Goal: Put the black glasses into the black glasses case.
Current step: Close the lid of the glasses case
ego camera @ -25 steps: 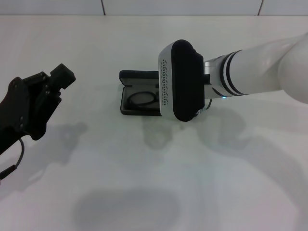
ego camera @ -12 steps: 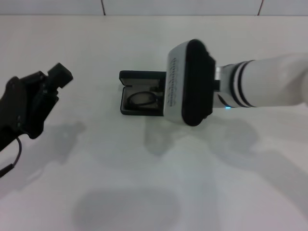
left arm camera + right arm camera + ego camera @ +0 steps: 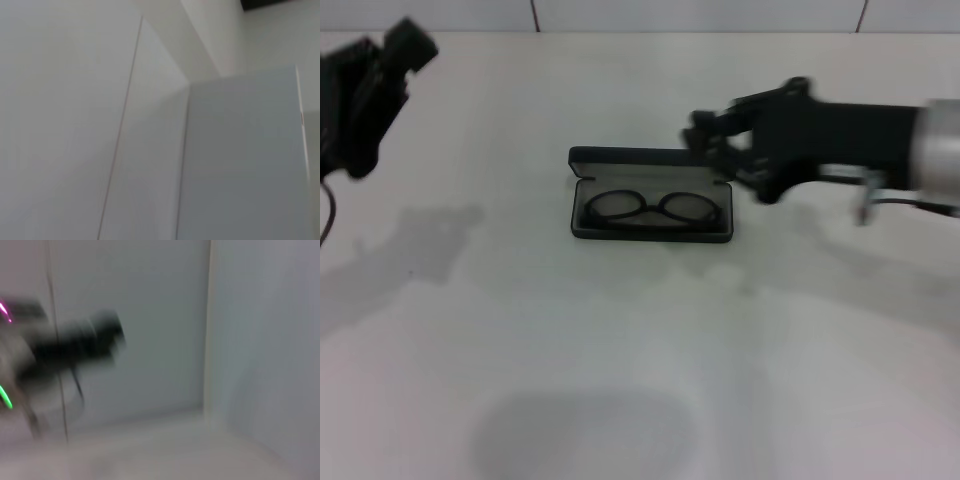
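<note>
The black glasses case [image 3: 650, 195] lies open in the middle of the white table, its lid [image 3: 640, 158] tipped back on the far side. The black glasses [image 3: 650, 208] lie folded inside the case, lenses facing up. My right gripper [image 3: 715, 150] hovers just right of the case's far right corner, pointing left, nearly closed and empty. My left gripper [image 3: 392, 55] is raised at the far left, well away from the case. It also shows blurred in the right wrist view [image 3: 75, 347]. The left wrist view shows only wall.
The white table [image 3: 620, 360] carries nothing else besides the case. A white tiled wall [image 3: 700, 15] runs along the table's far edge. Arm shadows fall on the table at the left and right.
My right arm has pulled back to the right, uncovering the case with the glasses in it. My left gripper has risen and moved away to the far left.
</note>
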